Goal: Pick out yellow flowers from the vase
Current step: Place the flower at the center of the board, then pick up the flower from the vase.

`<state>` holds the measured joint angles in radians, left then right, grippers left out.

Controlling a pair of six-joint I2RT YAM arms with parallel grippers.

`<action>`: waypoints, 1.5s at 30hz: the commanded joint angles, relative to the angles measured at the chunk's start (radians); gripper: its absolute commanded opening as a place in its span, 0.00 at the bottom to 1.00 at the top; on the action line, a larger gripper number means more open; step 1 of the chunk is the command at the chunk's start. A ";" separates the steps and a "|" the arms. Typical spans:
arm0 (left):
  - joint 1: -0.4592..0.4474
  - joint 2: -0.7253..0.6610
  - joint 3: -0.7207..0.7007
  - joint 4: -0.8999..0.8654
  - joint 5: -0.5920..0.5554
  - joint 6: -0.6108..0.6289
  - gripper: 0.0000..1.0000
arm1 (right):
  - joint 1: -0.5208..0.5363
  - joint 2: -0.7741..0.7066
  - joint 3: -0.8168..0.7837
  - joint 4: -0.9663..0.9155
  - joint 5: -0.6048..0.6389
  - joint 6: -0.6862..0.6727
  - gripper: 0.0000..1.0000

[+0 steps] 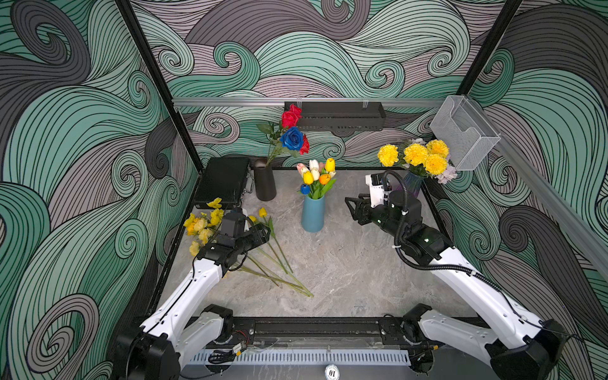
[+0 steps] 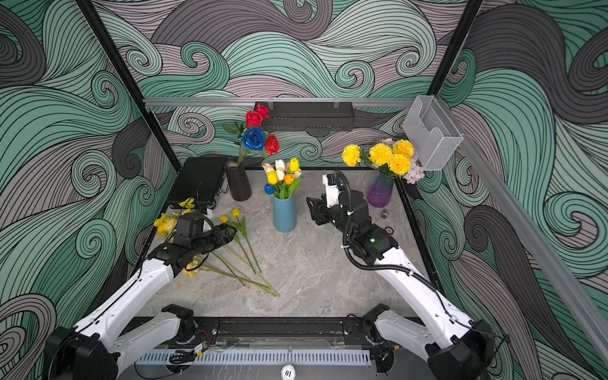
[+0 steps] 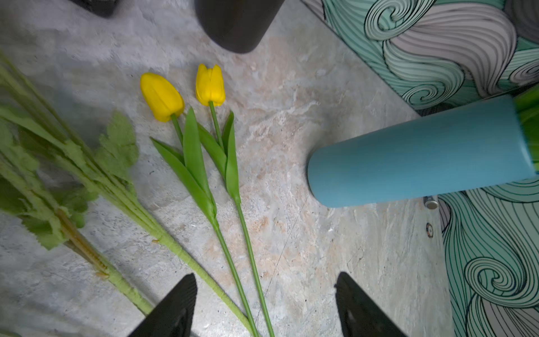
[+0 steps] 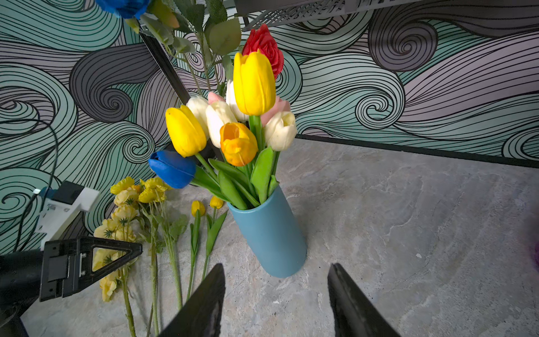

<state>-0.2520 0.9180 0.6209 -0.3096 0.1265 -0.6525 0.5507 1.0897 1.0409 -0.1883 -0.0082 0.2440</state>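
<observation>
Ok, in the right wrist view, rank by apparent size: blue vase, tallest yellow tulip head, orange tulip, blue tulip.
1. blue vase
2. tallest yellow tulip head
3. orange tulip and blue tulip: about alike, left unranked

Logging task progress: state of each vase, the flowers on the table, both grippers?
blue vase: upright, two yellow tulips inside.
black vase: upright, red and blue roses inside.
purple vase: upright, yellow carnations inside.
loose yellow tulips: lying on table.
yellow sprays: lying on table.
left gripper: open, empty.
right gripper: open, empty.
</observation>
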 commanded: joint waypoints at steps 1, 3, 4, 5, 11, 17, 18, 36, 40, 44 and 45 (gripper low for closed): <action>0.006 -0.072 -0.051 0.075 -0.066 0.048 0.78 | -0.003 0.032 0.063 -0.010 -0.026 0.029 0.55; 0.006 -0.108 -0.082 0.116 -0.068 0.058 0.80 | -0.003 0.059 0.089 -0.014 -0.036 0.038 0.54; 0.005 -0.123 -0.096 0.135 -0.066 0.067 0.81 | -0.003 0.076 0.104 -0.018 -0.039 0.041 0.53; 0.005 -0.136 -0.106 0.147 -0.064 0.075 0.82 | -0.003 0.088 0.118 -0.022 -0.043 0.041 0.51; 0.005 -0.207 -0.195 0.247 -0.021 0.114 0.83 | -0.003 0.185 0.213 -0.038 -0.089 0.060 0.41; 0.006 -0.214 -0.255 0.329 0.034 0.173 0.84 | 0.009 0.286 0.306 -0.054 -0.134 0.078 0.32; 0.005 -0.213 -0.261 0.340 0.047 0.183 0.84 | 0.013 0.301 0.323 -0.063 -0.134 0.079 0.31; 0.005 -0.168 -0.302 0.425 0.070 0.234 0.86 | 0.087 0.315 0.179 0.103 -0.038 0.187 0.19; 0.005 -0.157 -0.302 0.431 0.071 0.233 0.86 | 0.107 0.336 0.200 0.107 -0.065 0.149 0.19; 0.005 -0.152 -0.300 0.430 0.068 0.234 0.86 | 0.114 0.362 0.224 0.088 -0.074 0.108 0.19; 0.005 -0.152 -0.300 0.431 0.070 0.235 0.86 | 0.115 0.370 0.233 0.079 -0.082 0.101 0.18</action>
<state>-0.2520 0.7639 0.3130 0.0982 0.1875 -0.4351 0.6613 1.4364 1.2362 -0.1162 -0.0761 0.3725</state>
